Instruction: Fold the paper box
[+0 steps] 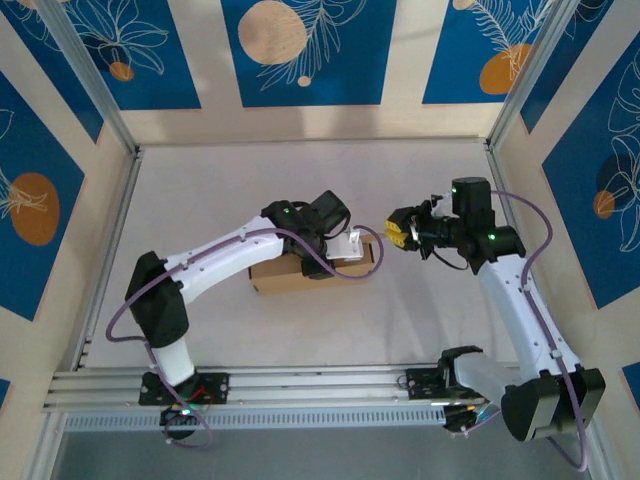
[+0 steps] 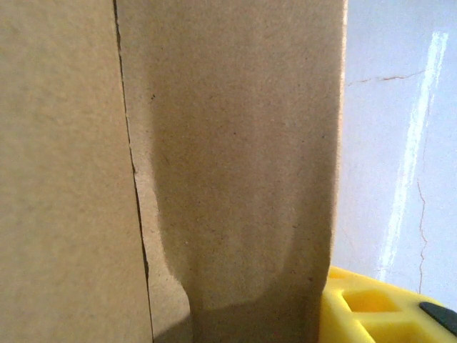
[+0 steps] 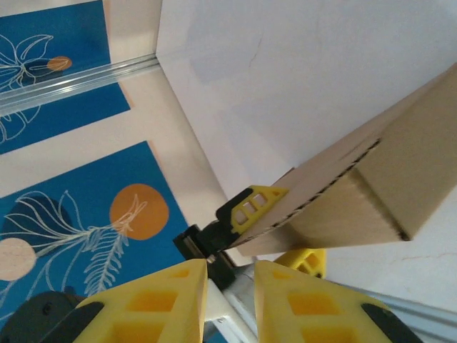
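Judged light, stiff and crease-prone, the paper box (image 1: pixel 282 277) suits edge grips: the left claw (image 3: pixel 277 232) clamps a panel edge, while the right claw (image 3: pixel 230 277) stands slightly apart, empty.

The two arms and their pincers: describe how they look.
The left arm and right arm are white tubes with black joints, green lights and looping purple cables. The right pincer has yellow plastic fingers with hollow pockets.
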Tool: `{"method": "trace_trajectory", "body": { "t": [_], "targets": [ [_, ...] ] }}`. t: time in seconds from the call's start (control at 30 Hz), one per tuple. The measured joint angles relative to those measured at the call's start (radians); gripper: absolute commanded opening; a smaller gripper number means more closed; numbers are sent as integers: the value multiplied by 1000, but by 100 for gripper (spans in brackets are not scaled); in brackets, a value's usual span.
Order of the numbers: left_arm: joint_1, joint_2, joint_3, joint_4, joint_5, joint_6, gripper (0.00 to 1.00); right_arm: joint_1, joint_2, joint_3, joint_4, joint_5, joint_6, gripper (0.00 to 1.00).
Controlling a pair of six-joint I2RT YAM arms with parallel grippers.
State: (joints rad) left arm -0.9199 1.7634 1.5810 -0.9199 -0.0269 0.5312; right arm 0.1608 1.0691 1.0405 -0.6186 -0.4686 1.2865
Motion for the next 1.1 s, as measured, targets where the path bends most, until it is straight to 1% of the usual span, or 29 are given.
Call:
{"method": "trace_trajectory", "body": {
  "t": [0.17, 0.3, 0.53, 0.83, 1.1],
  "targets": [
    [0, 0, 0, 0, 0, 0, 48, 108, 62, 1, 71, 35, 95, 25],
    [0, 0, 0, 0, 0, 0, 48, 161, 87, 1, 77, 76, 122, 24],
    [3, 0, 0, 4, 0, 0, 52, 174, 64, -17, 85, 122, 132, 24],
    [11, 0, -4, 34, 2, -11, 60, 174, 10, -93, 88, 126, 116, 23],
    [23, 1, -10, 64, 28, -28, 62, 180, 2, -130, 76, 140, 93, 23]
  ]
}}
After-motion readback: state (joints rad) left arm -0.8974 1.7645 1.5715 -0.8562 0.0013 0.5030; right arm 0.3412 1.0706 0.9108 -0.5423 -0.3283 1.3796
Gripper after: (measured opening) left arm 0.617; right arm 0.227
